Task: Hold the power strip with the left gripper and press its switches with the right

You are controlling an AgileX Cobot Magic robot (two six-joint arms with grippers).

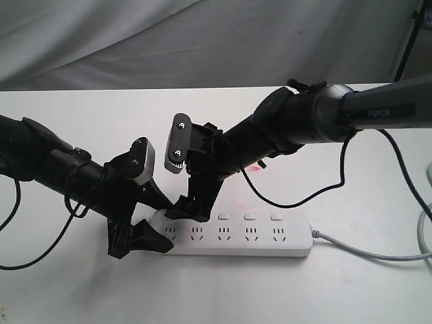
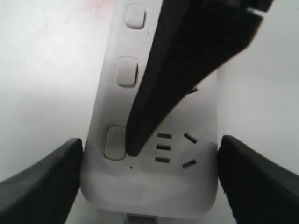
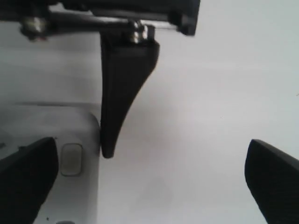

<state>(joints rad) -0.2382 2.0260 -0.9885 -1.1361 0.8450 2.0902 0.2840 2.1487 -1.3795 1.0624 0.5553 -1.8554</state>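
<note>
The white power strip [image 1: 270,241] lies flat on the table, its grey cord [image 1: 364,251] running off to the right. My left gripper [image 1: 156,219] is shut on its left end; in the left wrist view the fingers [image 2: 42,182] press both long sides of the power strip [image 2: 154,186]. My right gripper [image 1: 192,210] hangs open over the same end. One of its fingers [image 2: 187,70] slants down, its tip at the edge of the nearest of three switches [image 2: 116,142]. Three more switches [image 1: 250,216] show to the right. The right gripper [image 3: 153,161] spans one switch [image 3: 71,158] and bare table.
The white table [image 1: 81,108] has a faint red stain [image 1: 260,165] behind the arms. A black cable [image 1: 297,202] loops from the right arm down to the table. A black stand leg [image 1: 408,40] rises at the back right, before a grey cloth backdrop [image 1: 135,40].
</note>
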